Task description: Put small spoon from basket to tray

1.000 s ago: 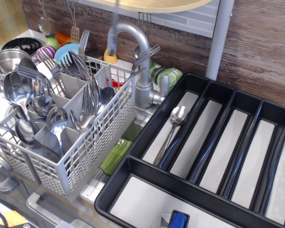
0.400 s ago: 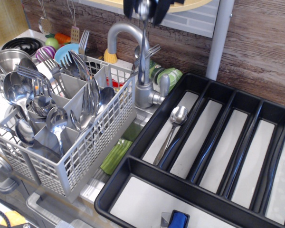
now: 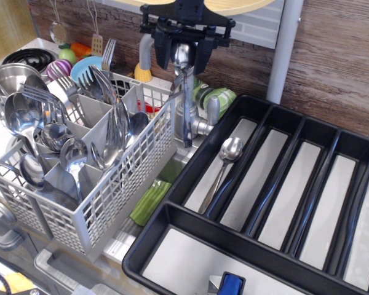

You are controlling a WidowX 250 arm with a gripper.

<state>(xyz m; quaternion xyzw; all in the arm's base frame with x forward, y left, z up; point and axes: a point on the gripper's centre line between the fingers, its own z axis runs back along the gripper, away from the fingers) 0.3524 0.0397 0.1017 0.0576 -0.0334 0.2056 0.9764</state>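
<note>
Since a second ago the gripper (image 3: 184, 54) has dropped into view at the top of the frame, carrying a small spoon (image 3: 185, 92) that was only a blurred streak before; basket and tray contents look unchanged.

Spoon hangs bowl-up, handle pointing straight down, its tip in front of the steel faucet (image 3: 187, 117), roughly above the gap between the basket (image 3: 111, 190) and the tray (image 3: 172, 215). Clear of both, touching neither.

Fingers: two black fingers (image 3: 162, 49) closed narrowly on the spoon's bowl end, gripping it; nothing else in contact.

Progress, as judged: pick and lift out of the basket are done. Left to do: carry right over the tray, lower into a compartment, release. One spoon (image 3: 221, 169) already lies in the tray's leftmost long slot, bowl toward the wall. Basket remains full of forks and larger spoons.
</note>
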